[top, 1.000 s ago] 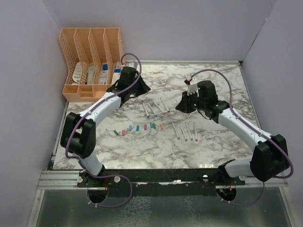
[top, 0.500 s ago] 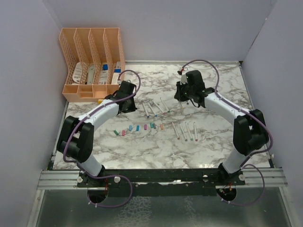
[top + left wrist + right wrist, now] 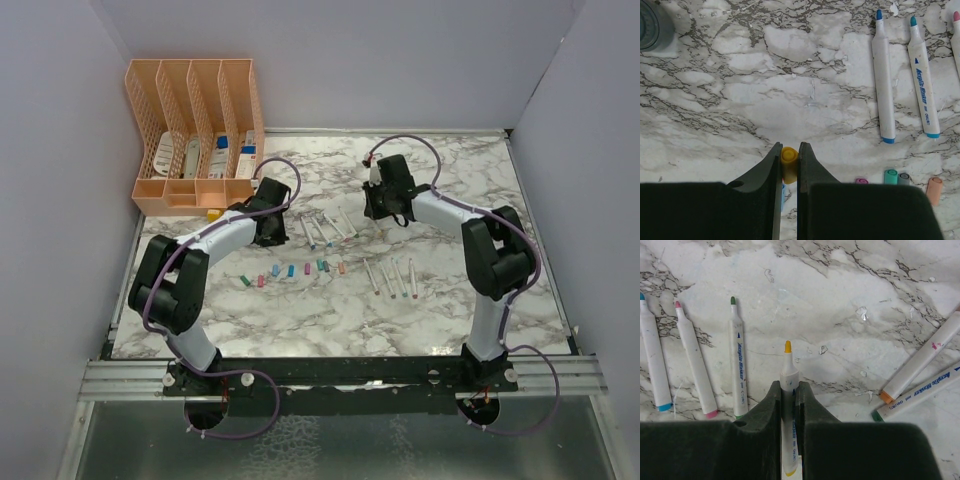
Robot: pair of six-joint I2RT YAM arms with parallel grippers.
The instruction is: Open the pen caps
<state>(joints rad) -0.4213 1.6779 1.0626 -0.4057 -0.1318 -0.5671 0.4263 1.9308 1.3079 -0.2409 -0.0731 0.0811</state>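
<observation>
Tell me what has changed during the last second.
The left arm drew back from the organizer toward the near edge; its jaws are shut on a yellow cap. The right arm swung left, jaws shut on the yellow pen. The loose pens and row of caps stayed put.

This is a robotics lab cell, a staged test bench rather than a home or an office. Plain pale panels [image 3: 60, 150] close it in at nine, twelve and three o'clock. The surface [image 3: 460, 300] wears a marble-print sheet. At six o'clock an aluminium rail [image 3: 330, 372] carries two white-and-black robot arms, the left arm [image 3: 215, 238] and the right arm [image 3: 445, 211], each trailing a purple cable [image 3: 146, 300]. At ten o'clock stands an orange file rack [image 3: 190, 95] with stationery in its slots. Pens [image 3: 399, 278] and caps [image 3: 291, 270] lie in tidy rows near the middle, set out like test pieces.
</observation>
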